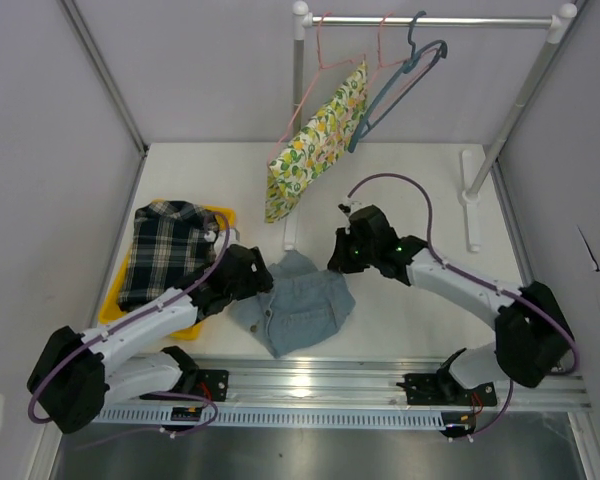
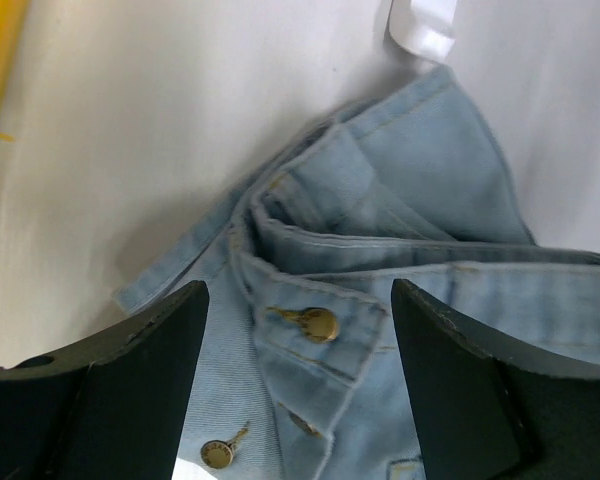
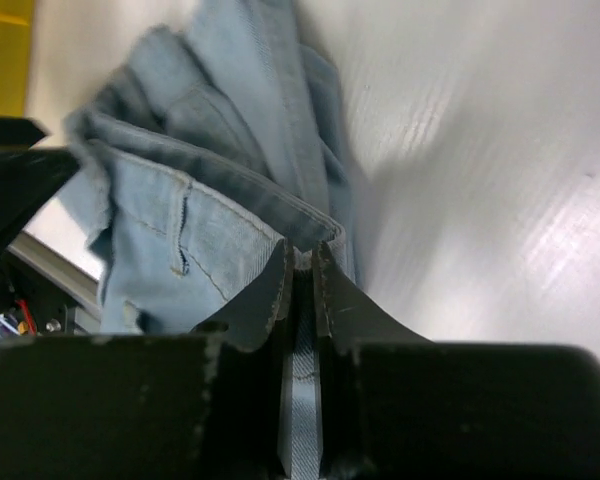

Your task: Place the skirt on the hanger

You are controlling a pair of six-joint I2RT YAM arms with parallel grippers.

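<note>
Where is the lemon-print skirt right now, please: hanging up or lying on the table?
Hanging up: the skirt dangles tilted from a pink hanger on the rail.

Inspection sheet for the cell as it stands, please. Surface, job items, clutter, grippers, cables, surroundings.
Surface: white table, glossy, no spills seen.
Job's things: denim skirt crumpled mid-table; lemon-print skirt hangs slanted from the pink hanger on the rail.
Clutter: plaid shirt on the yellow tray; second pink hanger and blue-grey hanger on the rail.
Grippers: left gripper jaws open over the denim skirt; right gripper jaws shut on a denim fold.
Cables: purple cables loop along both arms, no snag seen.
Surroundings: pale walls; nothing else seen.
</note>
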